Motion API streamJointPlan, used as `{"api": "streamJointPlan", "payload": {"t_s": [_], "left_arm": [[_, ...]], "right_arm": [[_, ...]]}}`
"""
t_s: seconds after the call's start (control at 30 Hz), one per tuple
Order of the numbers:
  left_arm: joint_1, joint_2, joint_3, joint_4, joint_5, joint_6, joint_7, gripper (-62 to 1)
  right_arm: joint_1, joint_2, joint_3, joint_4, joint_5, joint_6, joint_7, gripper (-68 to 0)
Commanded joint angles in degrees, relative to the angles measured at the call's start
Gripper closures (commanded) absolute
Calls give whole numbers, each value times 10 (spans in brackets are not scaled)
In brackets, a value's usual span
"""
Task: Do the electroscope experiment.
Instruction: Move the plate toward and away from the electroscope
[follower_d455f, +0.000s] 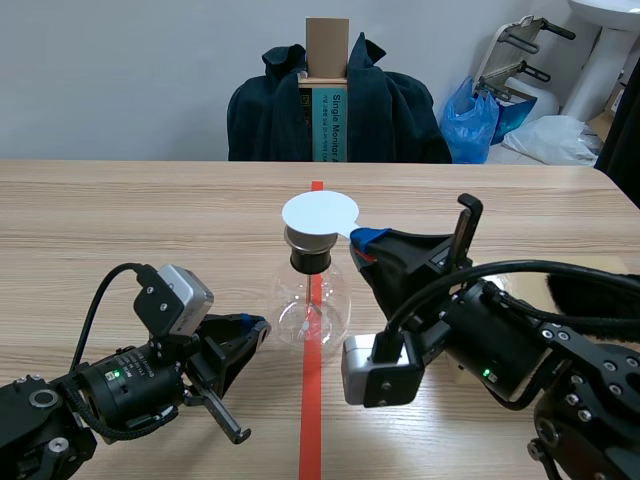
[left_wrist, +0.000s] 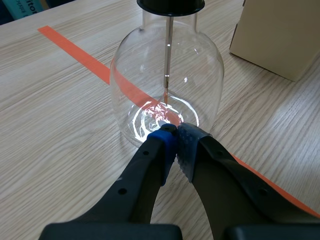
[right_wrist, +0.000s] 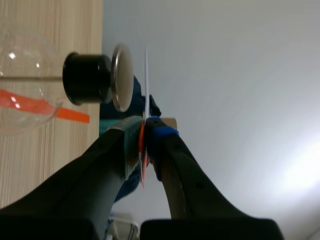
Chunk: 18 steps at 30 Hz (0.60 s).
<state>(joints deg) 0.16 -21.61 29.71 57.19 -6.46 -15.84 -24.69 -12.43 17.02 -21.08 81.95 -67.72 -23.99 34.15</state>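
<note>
The electroscope, a clear glass flask (follower_d455f: 312, 300) with a black stopper (follower_d455f: 309, 258), stands on the red tape line in the middle of the table. A white round sheet (follower_d455f: 320, 213) hovers flat just over its top, and my right gripper (follower_d455f: 362, 240) is shut on the sheet's tab. In the right wrist view the sheet (right_wrist: 146, 75) is edge-on, a small gap from the metal plate (right_wrist: 122, 77). My left gripper (follower_d455f: 255, 330) is shut on nothing, its tips (left_wrist: 175, 145) at the flask's (left_wrist: 167, 85) base. A thin rod (left_wrist: 169, 55) hangs inside the flask.
A beige cardboard box (left_wrist: 280, 35) stands beyond the flask in the left wrist view. Behind the table's far edge is a chair draped with a dark jacket (follower_d455f: 390, 110), and a blue bag (follower_d455f: 470, 125) lies at the back right.
</note>
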Motion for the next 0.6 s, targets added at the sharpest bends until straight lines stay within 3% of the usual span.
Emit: {"api": "streamJointPlan", "payload": {"t_s": [0.0,0.33,0.57], "left_arm": [[-3,0,-2,8,-4,1,-8,-32],[-3,0,-2,8,-4,1,-8,-32],[-3,0,-2,8,-4,1,-8,-32]], "right_arm": [[5,9,5,5,3,-6,-16,-7],[5,9,5,5,3,-6,-133,-7],[5,9,5,5,3,-6,-186,-7]]}}
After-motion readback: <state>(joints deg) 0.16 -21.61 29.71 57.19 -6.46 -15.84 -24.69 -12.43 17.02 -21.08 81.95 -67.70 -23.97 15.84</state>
